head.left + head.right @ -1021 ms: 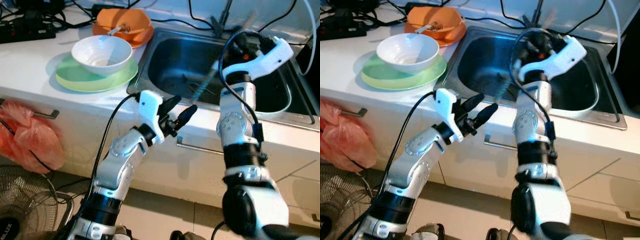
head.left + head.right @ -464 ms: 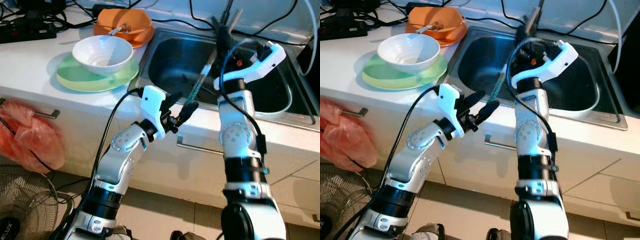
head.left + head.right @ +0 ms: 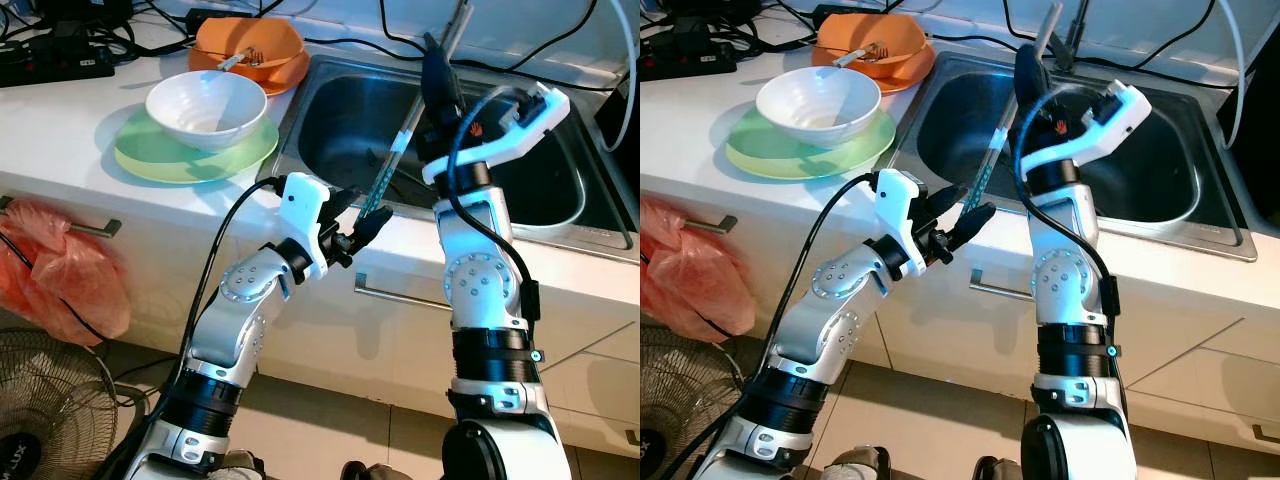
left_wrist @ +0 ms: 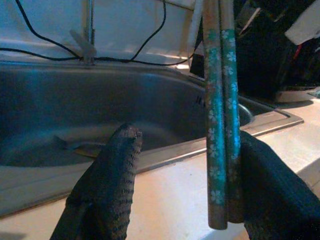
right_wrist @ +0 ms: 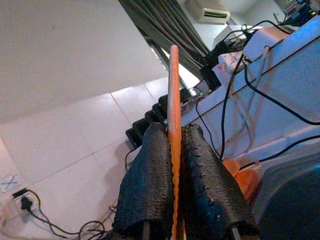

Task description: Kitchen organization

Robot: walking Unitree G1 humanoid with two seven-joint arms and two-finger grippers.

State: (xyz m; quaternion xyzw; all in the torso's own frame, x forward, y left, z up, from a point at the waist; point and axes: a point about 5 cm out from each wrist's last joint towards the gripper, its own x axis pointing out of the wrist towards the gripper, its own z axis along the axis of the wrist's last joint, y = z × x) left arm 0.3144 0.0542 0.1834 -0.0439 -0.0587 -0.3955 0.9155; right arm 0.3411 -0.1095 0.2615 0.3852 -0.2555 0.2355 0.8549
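Chopsticks (image 3: 400, 140) swung upright, right hand (image 3: 436, 70) clamped

A pink plastic bag (image 3: 58, 268) hangs above a floor fan (image 3: 45, 400).

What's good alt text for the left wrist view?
Two patterned chopsticks hang upright between the open left gripper fingers, close beside one finger. Behind them are a steel sink and black cables along a white wall.
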